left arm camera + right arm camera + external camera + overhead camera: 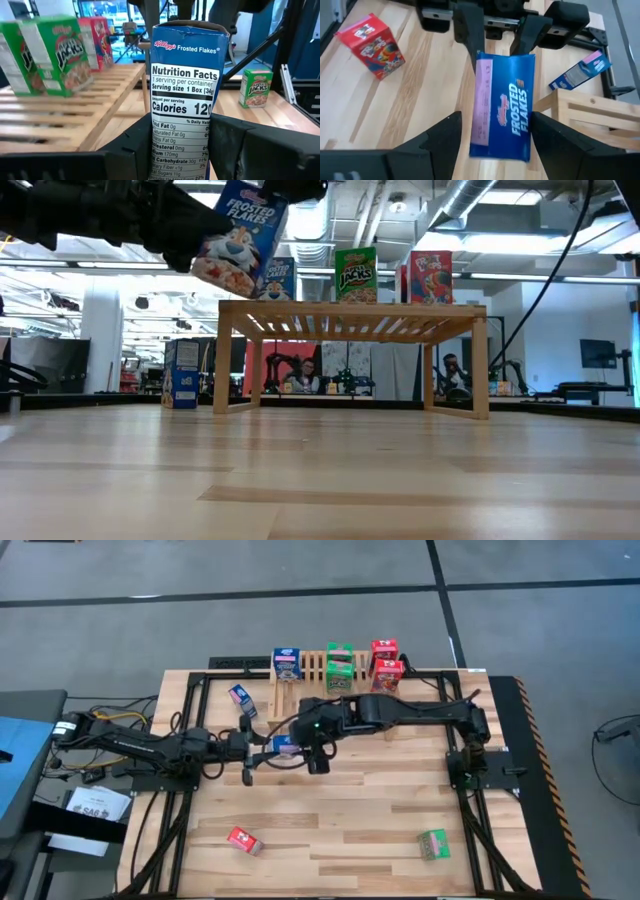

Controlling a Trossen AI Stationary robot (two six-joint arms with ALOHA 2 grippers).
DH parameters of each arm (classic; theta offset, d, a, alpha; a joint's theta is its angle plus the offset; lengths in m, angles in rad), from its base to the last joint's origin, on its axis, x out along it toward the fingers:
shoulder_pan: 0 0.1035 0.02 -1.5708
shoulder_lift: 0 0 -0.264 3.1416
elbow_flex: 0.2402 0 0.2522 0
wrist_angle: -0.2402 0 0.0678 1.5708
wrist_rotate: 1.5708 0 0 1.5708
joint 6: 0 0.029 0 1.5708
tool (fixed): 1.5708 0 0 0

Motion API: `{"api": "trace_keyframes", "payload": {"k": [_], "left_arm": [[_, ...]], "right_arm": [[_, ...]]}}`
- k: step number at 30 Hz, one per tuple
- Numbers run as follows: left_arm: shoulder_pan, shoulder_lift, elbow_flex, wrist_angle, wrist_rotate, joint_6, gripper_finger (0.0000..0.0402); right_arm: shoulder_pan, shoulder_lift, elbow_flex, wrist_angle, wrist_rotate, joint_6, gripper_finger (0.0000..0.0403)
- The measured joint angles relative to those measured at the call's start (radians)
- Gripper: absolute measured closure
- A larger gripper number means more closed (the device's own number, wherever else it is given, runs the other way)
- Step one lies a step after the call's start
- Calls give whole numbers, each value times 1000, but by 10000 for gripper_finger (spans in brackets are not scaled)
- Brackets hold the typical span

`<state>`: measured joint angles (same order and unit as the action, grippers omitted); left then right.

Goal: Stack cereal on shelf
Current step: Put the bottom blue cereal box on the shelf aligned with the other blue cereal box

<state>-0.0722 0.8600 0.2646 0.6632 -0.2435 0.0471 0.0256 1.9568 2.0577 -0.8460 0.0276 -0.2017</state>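
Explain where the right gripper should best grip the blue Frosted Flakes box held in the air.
Probably the free end of the blue box, away from the left gripper clamping its other end, approaching from the opposite side. Its flat parallel sides suit a pinch, and the open right gripper straddles them.

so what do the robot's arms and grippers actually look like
Both arms are dark, near-black jointed links, with black cables trailing along the left arm. A small green light glows on the right arm near its wrist. The left gripper and right gripper each have two broad, flat, matte black fingers with angular edges and no visible markings.
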Motion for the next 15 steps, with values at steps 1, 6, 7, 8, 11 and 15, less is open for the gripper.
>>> {"api": "trace_keyframes", "payload": {"k": [1,6,7,8,11,15], "left_arm": [[0,-3,0,9,0,10,266],[2,-40,0,73,-21,81,266],[5,-47,0,77,-32,95,266],[12,-53,0,80,-44,104,266],[56,-59,0,114,-58,124,266],[152,-58,0,150,8,122,266]], "right_arm": [[-2,0,24,-29,0,-12,142],[-16,-1,169,-208,-1,-102,142],[-19,-1,198,-241,-1,-115,142],[-23,-1,227,-270,-1,-121,142],[-32,-5,302,-333,-1,-122,142],[-36,-72,276,-343,-1,-141,142]]}}
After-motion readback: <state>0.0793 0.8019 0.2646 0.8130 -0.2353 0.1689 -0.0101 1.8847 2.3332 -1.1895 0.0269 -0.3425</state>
